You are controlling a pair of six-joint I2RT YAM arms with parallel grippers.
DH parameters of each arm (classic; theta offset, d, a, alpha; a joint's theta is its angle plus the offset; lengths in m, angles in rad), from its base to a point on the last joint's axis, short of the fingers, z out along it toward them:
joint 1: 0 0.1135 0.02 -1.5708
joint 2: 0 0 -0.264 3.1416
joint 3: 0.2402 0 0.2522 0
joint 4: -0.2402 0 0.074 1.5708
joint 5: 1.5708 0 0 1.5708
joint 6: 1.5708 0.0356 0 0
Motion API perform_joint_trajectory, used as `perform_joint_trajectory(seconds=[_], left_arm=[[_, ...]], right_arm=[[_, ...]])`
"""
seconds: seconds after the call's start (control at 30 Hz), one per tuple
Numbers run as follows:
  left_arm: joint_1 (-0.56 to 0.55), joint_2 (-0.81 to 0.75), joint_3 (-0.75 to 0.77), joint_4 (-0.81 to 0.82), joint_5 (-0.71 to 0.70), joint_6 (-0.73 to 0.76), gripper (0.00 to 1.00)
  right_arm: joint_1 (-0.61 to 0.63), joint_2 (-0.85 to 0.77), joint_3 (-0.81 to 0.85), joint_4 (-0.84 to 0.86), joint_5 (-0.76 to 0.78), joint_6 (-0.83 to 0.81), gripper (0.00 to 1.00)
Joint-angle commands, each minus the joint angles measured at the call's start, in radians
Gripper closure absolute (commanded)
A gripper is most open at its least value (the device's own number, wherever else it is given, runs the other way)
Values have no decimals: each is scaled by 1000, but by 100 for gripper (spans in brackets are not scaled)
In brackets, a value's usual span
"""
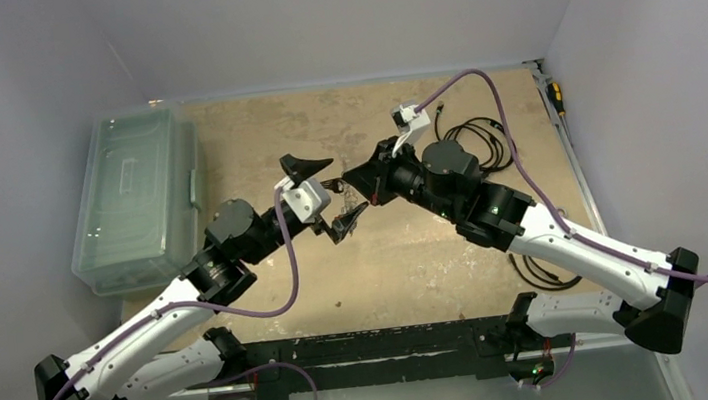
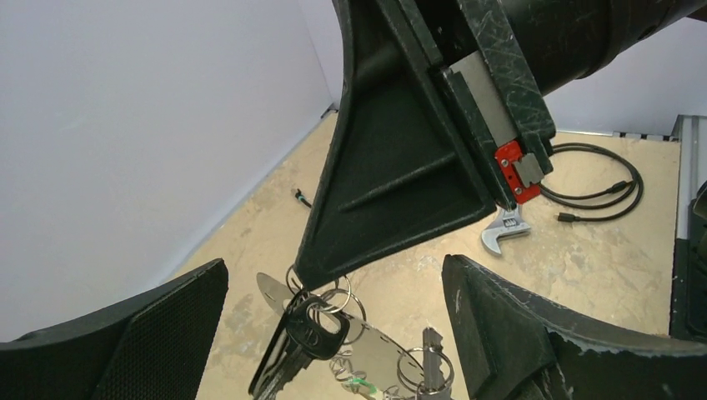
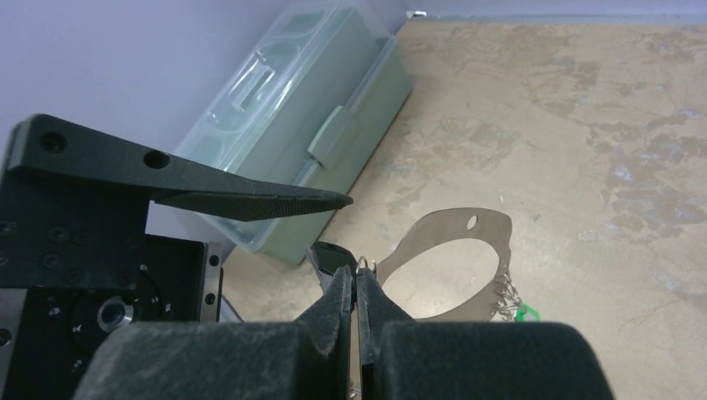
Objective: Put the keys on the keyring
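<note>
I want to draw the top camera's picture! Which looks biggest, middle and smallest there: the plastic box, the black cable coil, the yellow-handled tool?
1. plastic box, clearly largest
2. black cable coil
3. yellow-handled tool, smallest, at the table's right edge

Two arms work here, each with one two-finger tool: a left gripper [image 1: 333, 194] and a right gripper [image 3: 356, 279]. There is one keyring [image 3: 442, 225]. Two keys show for certain in the left wrist view, a black-headed key [image 2: 317, 329] and a second key [image 2: 432, 346] at the lower edge; one green scrap [image 2: 358, 384] is too small to tell. At least three small wire rings [image 2: 333, 297] hang there. One plastic box [image 1: 134, 200], one wrench [image 2: 504, 229], two black cables [image 1: 484, 140] [image 1: 540, 274] and one screwdriver [image 1: 556, 96] lie about.
</note>
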Motion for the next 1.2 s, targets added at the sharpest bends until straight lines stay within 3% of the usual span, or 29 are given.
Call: perform_joint_trajectory(seconds=[0.0, 0.23, 0.47, 0.67, 1.17], left_arm=[[0, 23, 54, 18, 7, 57, 1], [0, 55, 42, -7, -14, 85, 2], [-1, 82, 48, -20, -7, 115, 62], [0, 75, 42, -26, -39, 122, 98], [-1, 16, 10, -40, -62, 144, 100]], right_arm=[[16, 1, 55, 28, 39, 7, 100], [22, -5, 87, 4, 54, 7, 100], [25, 8, 114, -18, 43, 8, 100], [26, 11, 128, -26, 52, 14, 100], [32, 12, 121, 19, 28, 56, 100]])
